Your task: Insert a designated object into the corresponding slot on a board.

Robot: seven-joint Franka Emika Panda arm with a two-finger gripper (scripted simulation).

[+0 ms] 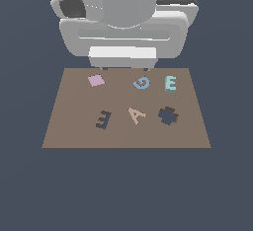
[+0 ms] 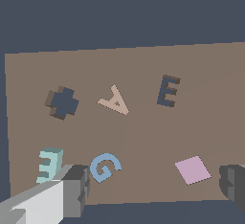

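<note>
The pale teal letter E block point(image 1: 170, 83) stands on the brown board point(image 1: 74, 136) at the far side toward the exterior view's right; it also shows in the wrist view point(image 2: 49, 165). The dark E-shaped slot point(image 1: 103, 120) lies in the board toward the exterior view's left, and in the wrist view point(image 2: 167, 91). My gripper point(image 2: 155, 189) hangs above the board's far edge, open and empty; one finger point(image 2: 76, 189) shows beside the E block and the other finger point(image 2: 234, 187) is far from it. In the exterior view the arm's body hides the fingers.
A blue letter G point(image 1: 141, 82) sits beside the E block. A peach letter A point(image 1: 136, 115) lies mid-board. A dark blobby cross cutout point(image 1: 168, 116) is toward the exterior view's right. A pink square point(image 1: 96, 80) lies at the far left corner. The robot's wrist point(image 1: 123, 22) looms above the board.
</note>
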